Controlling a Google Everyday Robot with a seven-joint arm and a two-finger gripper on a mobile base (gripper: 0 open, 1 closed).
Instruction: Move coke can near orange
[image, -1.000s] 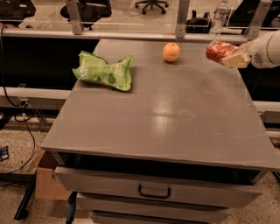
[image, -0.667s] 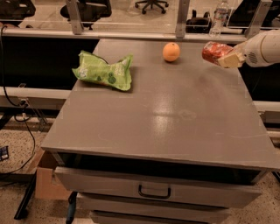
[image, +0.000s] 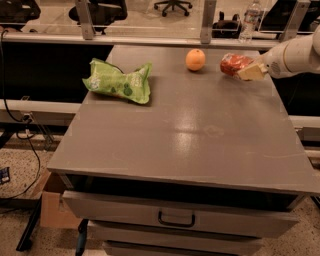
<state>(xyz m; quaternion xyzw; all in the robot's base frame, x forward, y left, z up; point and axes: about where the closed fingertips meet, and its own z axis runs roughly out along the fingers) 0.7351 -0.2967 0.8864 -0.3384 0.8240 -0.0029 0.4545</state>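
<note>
The orange (image: 195, 59) sits on the grey table (image: 190, 125) near its far edge. The red coke can (image: 234, 64) is held on its side just above the table, a little to the right of the orange. My gripper (image: 247, 70) reaches in from the right on a white arm and is shut on the coke can's right end. There is a small gap between the can and the orange.
A green snack bag (image: 119, 81) lies at the table's far left. A water bottle (image: 250, 20) stands behind the table's far rail. Drawers (image: 176, 218) sit below the front edge. A cardboard box (image: 52, 207) is on the floor at left.
The gripper has carried the coke can to the left, closer to the orange. The orange and the bag have not moved.
</note>
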